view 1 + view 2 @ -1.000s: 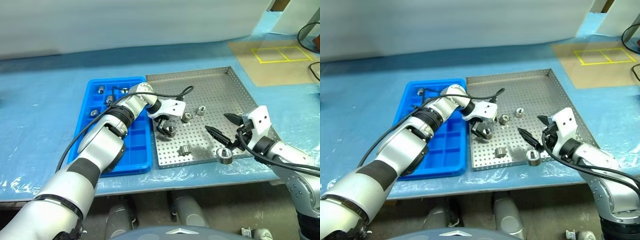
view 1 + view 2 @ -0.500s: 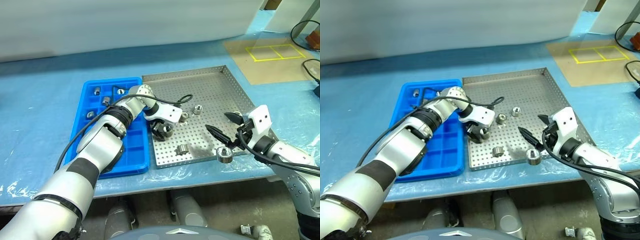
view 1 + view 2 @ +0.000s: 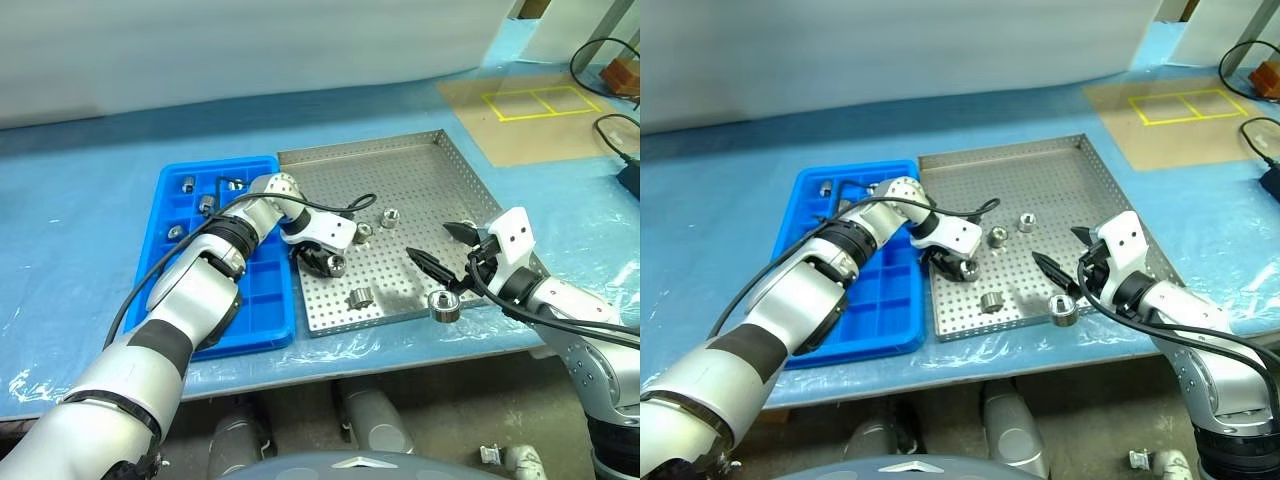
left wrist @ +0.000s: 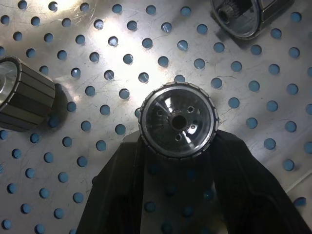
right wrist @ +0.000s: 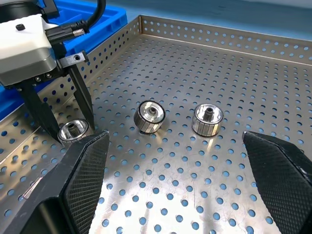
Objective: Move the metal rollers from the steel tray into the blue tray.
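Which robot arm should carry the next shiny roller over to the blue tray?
Probably the left. The left gripper has its fingers on either side of a metal roller on the steel tray, right beside the blue tray. The right gripper hangs open over the tray's near right part.

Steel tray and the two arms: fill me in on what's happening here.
The left gripper has its fingers on both sides of one metal roller on the steel tray, near the edge beside the blue tray. The right gripper hangs open over the steel tray's near right corner, holding nothing. Other rollers lie loose on the perforated floor, and a few rollers sit in the blue tray's far compartments.
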